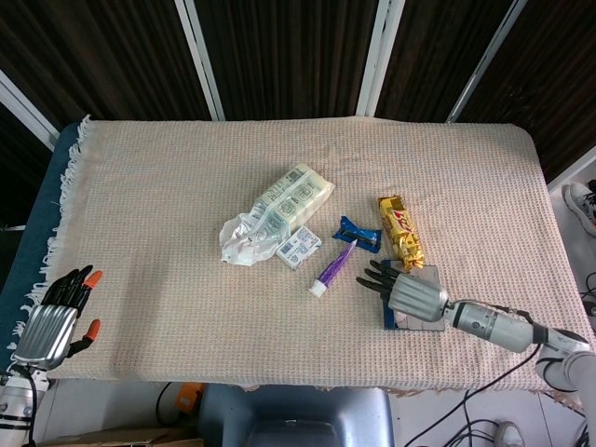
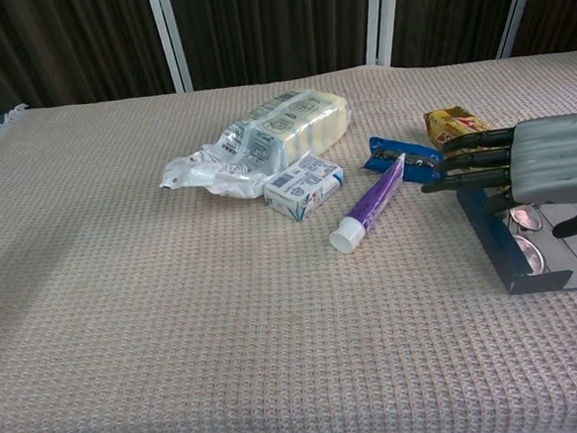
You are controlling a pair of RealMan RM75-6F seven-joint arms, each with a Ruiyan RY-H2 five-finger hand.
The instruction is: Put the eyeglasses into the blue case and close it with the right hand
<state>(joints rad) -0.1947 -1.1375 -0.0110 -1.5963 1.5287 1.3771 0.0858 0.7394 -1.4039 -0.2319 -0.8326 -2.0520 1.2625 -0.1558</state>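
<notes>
My right hand (image 1: 410, 294) hovered, fingers spread, empty, over the blue case (image 2: 510, 251) — eyeglasses (image 2: 523, 221) already inside, directly beneath my palm (lid's hinge edge under my fingertips).

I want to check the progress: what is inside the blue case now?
In the chest view, eyeglass lenses show inside the open blue case. The right hand above covers the rest.

table (image 1: 140, 186) | beige waffle cloth (image 1: 186, 307) | toothpaste tube (image 1: 332, 268) | blue case (image 2: 498, 236)
</notes>
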